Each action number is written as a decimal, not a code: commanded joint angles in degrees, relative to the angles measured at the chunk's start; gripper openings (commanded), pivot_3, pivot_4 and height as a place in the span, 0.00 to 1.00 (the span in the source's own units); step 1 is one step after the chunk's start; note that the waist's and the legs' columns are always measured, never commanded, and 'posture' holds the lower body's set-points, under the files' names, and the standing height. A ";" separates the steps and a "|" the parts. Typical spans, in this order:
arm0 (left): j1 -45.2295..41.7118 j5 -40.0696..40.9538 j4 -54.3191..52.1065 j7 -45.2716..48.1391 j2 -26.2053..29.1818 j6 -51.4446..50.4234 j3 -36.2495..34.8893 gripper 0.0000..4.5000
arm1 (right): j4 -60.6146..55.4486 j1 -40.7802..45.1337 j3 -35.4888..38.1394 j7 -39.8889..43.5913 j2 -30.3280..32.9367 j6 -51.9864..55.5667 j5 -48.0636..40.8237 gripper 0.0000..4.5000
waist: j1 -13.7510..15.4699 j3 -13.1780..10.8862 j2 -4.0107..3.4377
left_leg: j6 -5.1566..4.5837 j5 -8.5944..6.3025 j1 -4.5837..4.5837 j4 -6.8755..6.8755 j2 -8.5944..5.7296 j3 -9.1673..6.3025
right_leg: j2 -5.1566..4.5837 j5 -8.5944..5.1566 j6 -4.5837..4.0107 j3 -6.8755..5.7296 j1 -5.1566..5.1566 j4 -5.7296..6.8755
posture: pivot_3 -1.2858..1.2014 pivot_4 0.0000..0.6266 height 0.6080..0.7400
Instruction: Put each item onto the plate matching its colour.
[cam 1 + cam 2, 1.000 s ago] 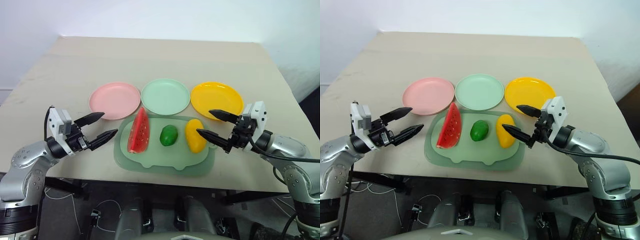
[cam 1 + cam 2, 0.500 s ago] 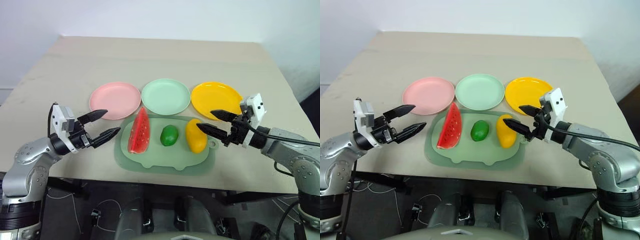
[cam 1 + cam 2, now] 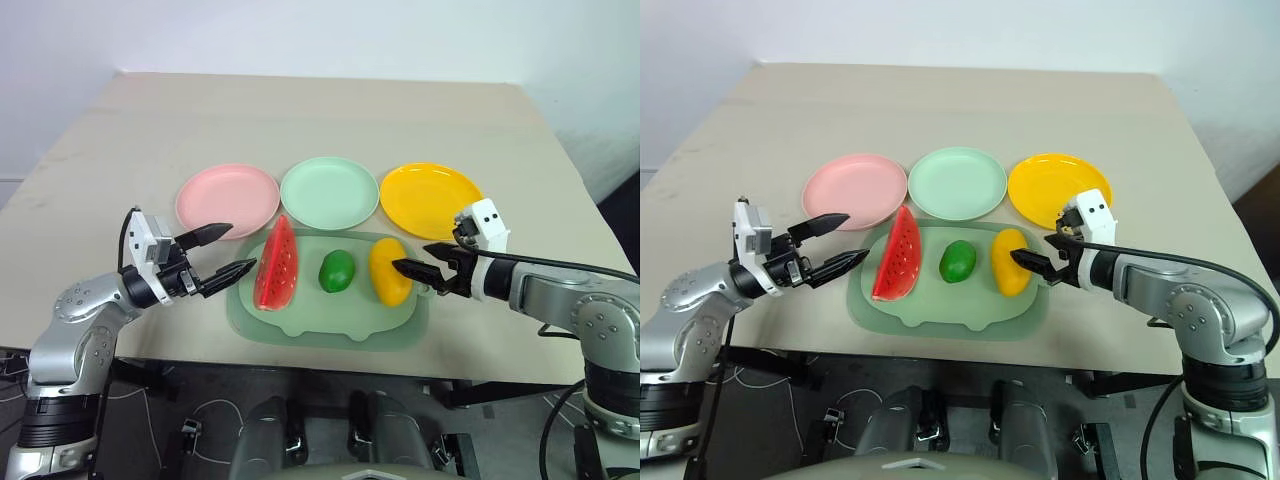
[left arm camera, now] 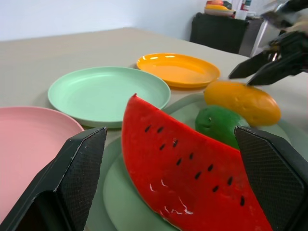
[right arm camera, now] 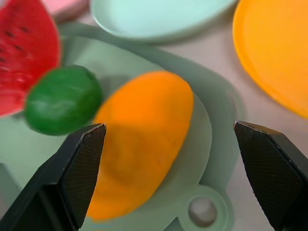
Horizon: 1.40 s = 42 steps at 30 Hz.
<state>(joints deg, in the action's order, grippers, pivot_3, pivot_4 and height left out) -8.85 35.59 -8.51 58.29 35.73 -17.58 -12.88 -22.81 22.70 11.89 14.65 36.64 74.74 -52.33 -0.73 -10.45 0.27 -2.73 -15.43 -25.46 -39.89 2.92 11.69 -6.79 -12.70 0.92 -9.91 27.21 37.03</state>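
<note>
3 plates: pink plate (image 3: pixel 227 199), mint green plate (image 3: pixel 329 192) and yellow-orange plate (image 3: pixel 430 196) lie in a row across the worktop (image 3: pixel 300 110), all bare.
3 toy foods: watermelon wedge (image 3: pixel 277 265), green fruit (image 3: pixel 337 270) and yellow fruit (image 3: pixel 389 271) lie side by side on the pale green mat (image 3: pixel 330 318), just in front of the plates.
Left gripper (image 3: pixel 224 254): jaws wide open and holding nothing, tips pointing at the watermelon wedge from just beside the mat's left edge.
Right gripper (image 3: pixel 412 267): jaws wide open and holding nothing, angled down, tips just beside the yellow fruit on its right; whether they touch it cannot be told.
</note>
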 commanded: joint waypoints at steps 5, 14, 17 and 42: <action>-0.33 -0.41 0.48 -0.16 -0.89 2.79 -0.67 0.99 | 2.82 3.02 0.14 -3.36 -4.12 5.24 0.91 1.00 | -0.01 0.03 -0.01 | -0.01 -0.01 0.01 -0.01 0.00 0.00 | 0.00 -0.02 0.03 0.00 -0.02 0.00 | 0.52 0.24 0.67; 0.05 -0.87 0.11 -0.83 -0.91 3.53 -0.83 0.99 | 4.41 4.58 -1.71 -2.95 -6.15 8.42 2.03 1.00 | -0.04 0.04 -0.01 | -0.01 0.00 0.01 0.00 0.00 0.00 | 0.00 -0.01 0.03 0.00 -0.02 0.00 | 0.52 0.24 0.67; 0.05 -0.81 -0.36 -1.21 -1.02 3.36 -0.70 0.99 | 5.32 5.29 -0.98 -2.44 -7.21 9.97 1.27 1.00 | 0.01 0.04 -0.02 | -0.01 -0.01 0.01 0.00 0.00 0.00 | 0.00 -0.02 0.04 0.00 -0.02 0.00 | 0.52 0.24 0.67; 0.59 -0.73 0.43 -0.96 -0.62 4.03 -1.47 1.00 | 10.97 18.22 9.43 2.50 -1.15 12.49 2.18 0.67 | -0.35 -0.08 -0.21 | -0.05 -0.03 -0.12 0.11 0.00 0.13 | -0.01 0.05 0.06 0.06 0.18 -0.07 | 0.52 0.24 0.67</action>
<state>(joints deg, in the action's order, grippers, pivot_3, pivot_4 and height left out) -8.54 34.42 -7.04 57.29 34.76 -14.48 -12.79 -12.69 37.87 18.29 17.41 34.72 89.75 -51.46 -1.08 -10.52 0.06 -2.78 -15.46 -25.56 -39.77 2.92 11.86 -6.79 -12.63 1.02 -9.82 27.42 36.98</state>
